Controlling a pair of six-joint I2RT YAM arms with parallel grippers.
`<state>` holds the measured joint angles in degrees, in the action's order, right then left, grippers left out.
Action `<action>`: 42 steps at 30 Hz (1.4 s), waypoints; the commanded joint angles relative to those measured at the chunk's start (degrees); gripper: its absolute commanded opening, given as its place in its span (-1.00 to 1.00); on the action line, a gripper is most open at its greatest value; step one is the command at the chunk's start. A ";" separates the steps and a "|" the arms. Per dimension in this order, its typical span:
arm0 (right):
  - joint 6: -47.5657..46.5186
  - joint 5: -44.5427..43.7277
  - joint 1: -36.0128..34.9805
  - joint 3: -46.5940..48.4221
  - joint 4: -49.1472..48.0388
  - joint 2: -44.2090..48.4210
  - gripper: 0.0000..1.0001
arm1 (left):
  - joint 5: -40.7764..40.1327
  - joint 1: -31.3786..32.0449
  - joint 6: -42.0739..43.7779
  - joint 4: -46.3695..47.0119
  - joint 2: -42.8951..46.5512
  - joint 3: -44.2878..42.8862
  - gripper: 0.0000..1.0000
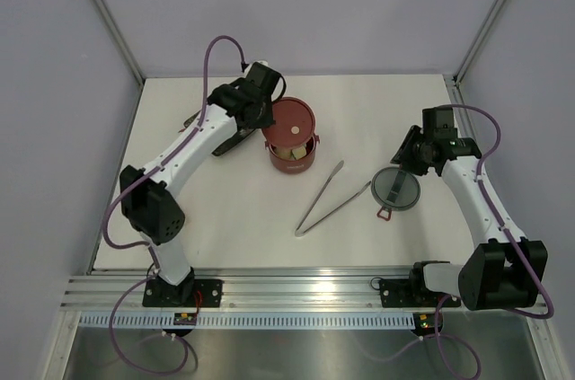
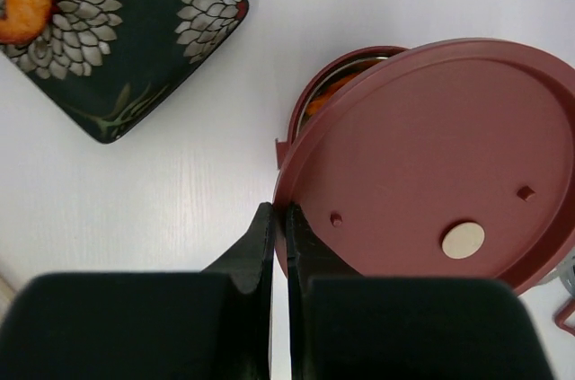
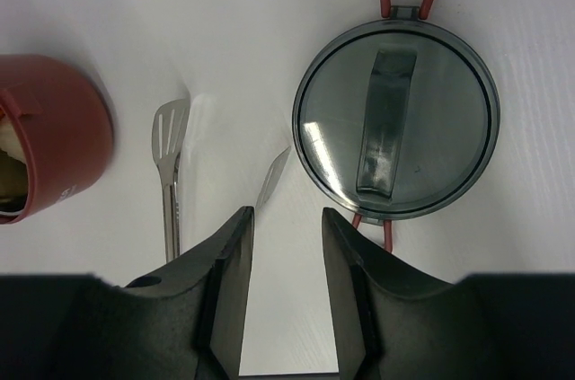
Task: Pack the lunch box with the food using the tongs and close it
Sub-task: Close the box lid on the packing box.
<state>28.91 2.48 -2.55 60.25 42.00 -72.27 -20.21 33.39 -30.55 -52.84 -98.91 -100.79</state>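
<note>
The lunch box (image 1: 293,157) is a round dark-red pot at the table's middle, with pale and orange food (image 1: 291,153) showing inside. My left gripper (image 2: 279,215) is shut on the rim of a dark-red lid (image 2: 431,155), which it holds tilted over the pot (image 2: 310,97) and covers most of the opening. The silver tongs (image 1: 329,199) lie flat to the right of the pot. My right gripper (image 3: 287,218) stands open above the table, with nothing between its fingers. It hangs just short of the tongs' tips (image 3: 169,133), beside a grey see-through lid (image 3: 395,119).
A black flowered tray (image 2: 117,30) lies left of the pot, with an orange food piece (image 2: 22,3) on it. The grey lid (image 1: 395,189) has red clips and rests flat on the right side of the table.
</note>
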 commanded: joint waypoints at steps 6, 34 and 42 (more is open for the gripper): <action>0.19 -0.99 0.09 1.11 1.42 2.57 -0.10 | 3.59 -1.31 1.37 3.00 -10.06 -7.49 -1.00; 0.19 -1.16 0.17 -1.01 1.07 2.40 0.13 | 7.99 -2.71 0.75 9.07 -12.89 2.27 -0.13; 0.36 -1.16 0.09 -1.45 0.54 1.69 0.14 | -0.70 1.41 7.51 15.66 -3.66 5.52 -0.01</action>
<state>28.97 2.11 -2.55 59.16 43.16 -70.41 -16.51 32.67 -26.72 -43.00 -109.32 -95.42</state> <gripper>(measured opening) 0.568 0.493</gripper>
